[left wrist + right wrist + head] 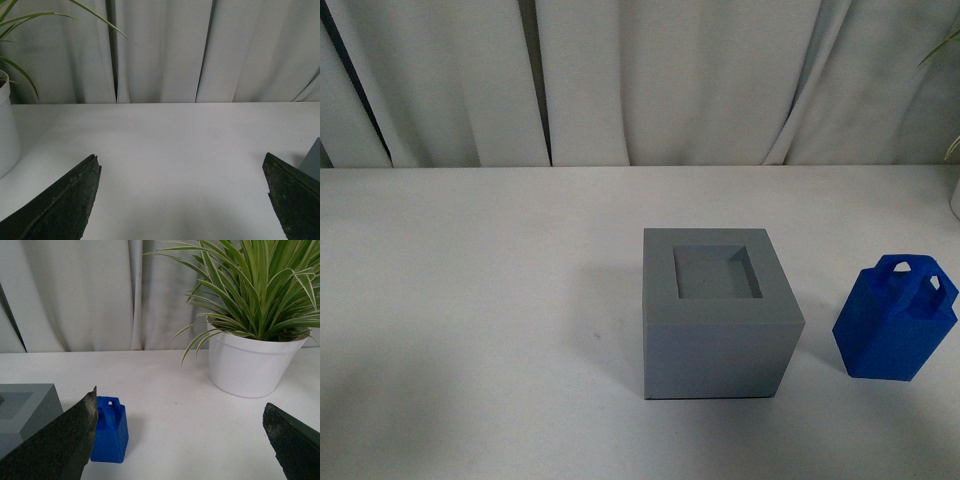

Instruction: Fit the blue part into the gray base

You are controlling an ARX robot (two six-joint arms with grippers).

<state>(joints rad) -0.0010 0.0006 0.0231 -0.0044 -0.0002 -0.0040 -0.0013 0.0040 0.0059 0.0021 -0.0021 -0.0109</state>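
Observation:
The gray base [720, 315] stands on the white table right of centre, its square recess facing up and empty. The blue part [897, 320] stands upright to its right, apart from it, loop handles on top. Neither arm shows in the front view. In the right wrist view my right gripper [180, 410] is open and empty; the blue part [110, 431] sits just past one of its fingers [65, 440], with the gray base [25, 407] to the left of it. In the left wrist view my left gripper [182, 162] is open and empty over bare table; a corner of the gray base [314, 160] shows at the edge.
A white pot [250, 362] with a green striped plant stands on the table beyond the blue part in the right wrist view. Another white pot [7, 132] with leaves shows in the left wrist view. White curtains [640, 80] hang behind the table.

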